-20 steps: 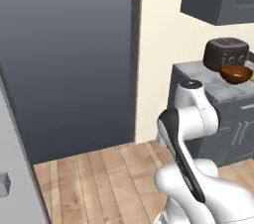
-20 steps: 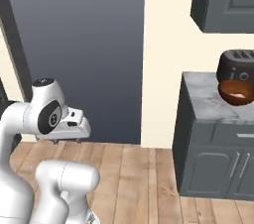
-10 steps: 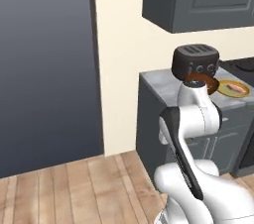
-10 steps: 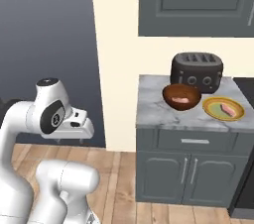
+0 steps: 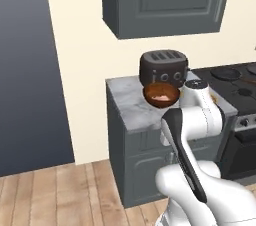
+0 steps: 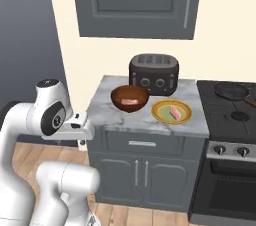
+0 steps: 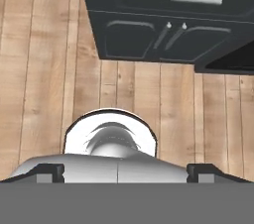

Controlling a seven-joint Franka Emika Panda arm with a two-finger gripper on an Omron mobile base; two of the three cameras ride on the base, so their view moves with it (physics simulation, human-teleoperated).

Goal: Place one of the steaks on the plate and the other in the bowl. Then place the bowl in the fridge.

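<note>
Dark finger tips of the gripper [image 7: 118,169] stand wide apart and empty, aimed down at the wooden floor [image 7: 49,69] while the folded arm waits below the marble counter [image 6: 145,120]. Near its front edge, one steak [image 6: 130,101] lies in the bowl [image 6: 129,98] and one [image 6: 175,112] on the plate [image 6: 171,111], ready for fetching; the toaster [image 6: 154,73] stands behind.

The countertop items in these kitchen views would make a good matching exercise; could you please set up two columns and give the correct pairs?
Things:
1. bowl
2. plate
3. toaster
4. frying pan

Places or states:
A. at the back of the counter, against the wall
B. on the stove
C. yellow-rimmed, holding one steak
D. reddish-brown, holding one steak, left of the plate

Pairs: 1-D, 2-C, 3-A, 4-B
</note>
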